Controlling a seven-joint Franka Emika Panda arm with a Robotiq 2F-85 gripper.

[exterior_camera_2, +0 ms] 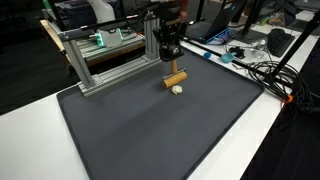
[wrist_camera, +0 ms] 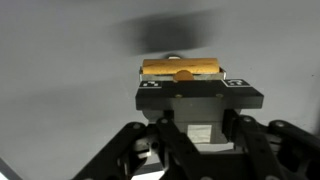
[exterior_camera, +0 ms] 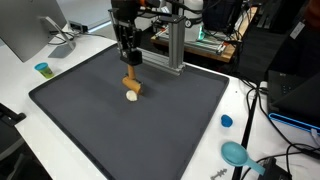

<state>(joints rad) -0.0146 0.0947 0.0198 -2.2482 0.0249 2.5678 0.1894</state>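
Observation:
A small orange-brown wooden cylinder (exterior_camera: 132,86) (exterior_camera_2: 175,78) is held up above a dark grey mat (exterior_camera: 170,125) (exterior_camera_2: 150,135), with a small white piece (exterior_camera: 132,97) (exterior_camera_2: 177,89) on the mat below it. My gripper (exterior_camera: 129,62) (exterior_camera_2: 168,56) holds the cylinder's handle between its fingers. Its fingers are about half open. In the wrist view the cylinder (wrist_camera: 180,68) sits crosswise at the black gripper tips (wrist_camera: 200,92), with its shadow on the mat behind it.
An aluminium frame (exterior_camera: 175,45) (exterior_camera_2: 100,60) stands at the mat's back edge, close behind the arm. A blue cap (exterior_camera: 226,121), a teal scoop (exterior_camera: 236,153) and cables lie on the white table (exterior_camera: 250,100). A small cup (exterior_camera: 42,69) and a monitor (exterior_camera: 25,30) stand at the other side.

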